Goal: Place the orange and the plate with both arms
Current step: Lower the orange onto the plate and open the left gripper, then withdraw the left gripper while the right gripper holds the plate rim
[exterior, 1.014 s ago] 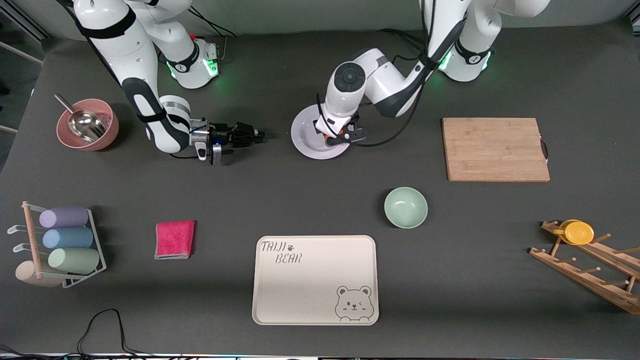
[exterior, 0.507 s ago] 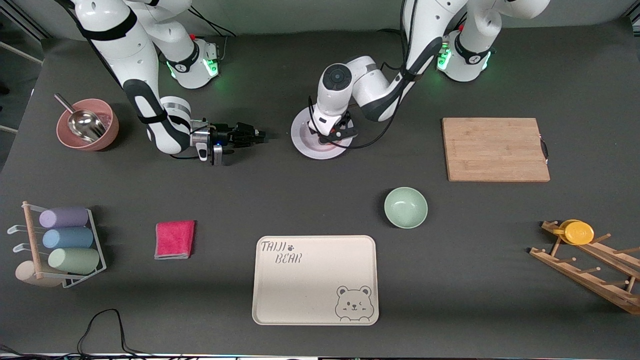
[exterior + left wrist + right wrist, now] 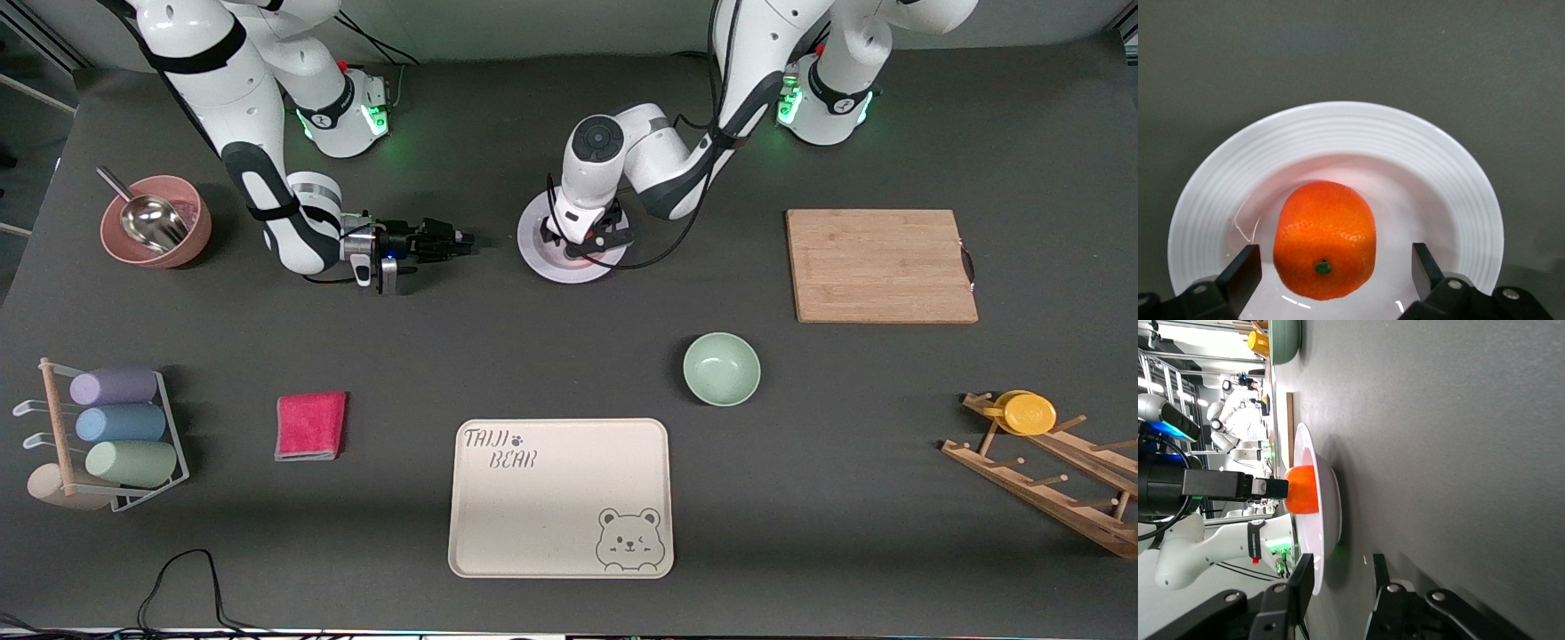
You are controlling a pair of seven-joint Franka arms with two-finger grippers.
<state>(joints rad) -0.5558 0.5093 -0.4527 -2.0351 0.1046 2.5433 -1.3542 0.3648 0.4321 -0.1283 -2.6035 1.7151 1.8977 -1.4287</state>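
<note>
Orange (image 3: 1325, 240): resting in the shallow centre of the plate (image 3: 1338, 133), between my left gripper (image 3: 1335, 273)'s spread fingers, neither touching it. Plate: on the table between the arm bases. My right gripper (image 3: 1338, 590): low beside the plate's rim, fingers parted, holding nothing.

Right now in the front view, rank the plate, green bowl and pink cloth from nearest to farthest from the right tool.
From the right tool:
1. Plate, just beside it.
2. Pink cloth, nearer the camera.
3. Green bowl, toward the left arm's end.
</note>
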